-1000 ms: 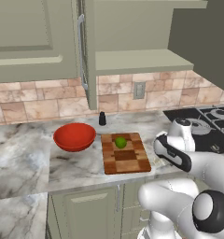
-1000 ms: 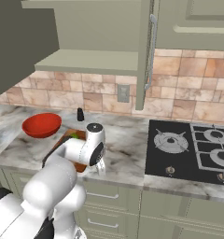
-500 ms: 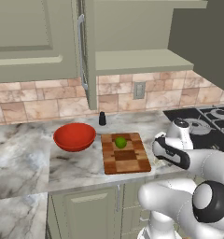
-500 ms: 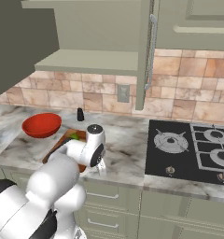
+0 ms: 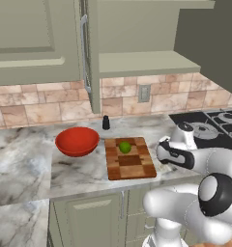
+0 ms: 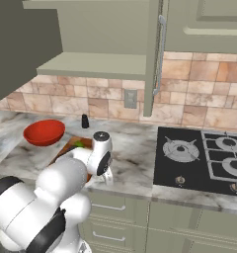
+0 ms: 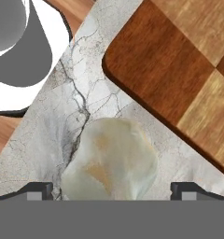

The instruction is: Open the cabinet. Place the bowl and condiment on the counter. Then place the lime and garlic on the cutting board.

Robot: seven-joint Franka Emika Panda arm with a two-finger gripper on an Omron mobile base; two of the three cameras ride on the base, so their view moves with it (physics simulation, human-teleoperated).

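Observation:
The garlic lies on the counter just off the rounded corner of the cutting board. My gripper is open, low over the bulb, with one fingertip on each side of it. In the left base view the gripper is down at the board's right edge. The lime rests on the board's far half. Left of the board stands the red bowl, and behind it the black condiment. The cabinet is open, its shelf bare.
A black gas hob lies in the counter to the right of my hand. The open cabinet door with its bar handle juts out above the condiment. A wall socket is set in the tiled backsplash.
My hand has shifted slightly left toward the board's right edge and settled low over the garlic. The jaws have stayed open. Bowl, condiment and lime have not moved.

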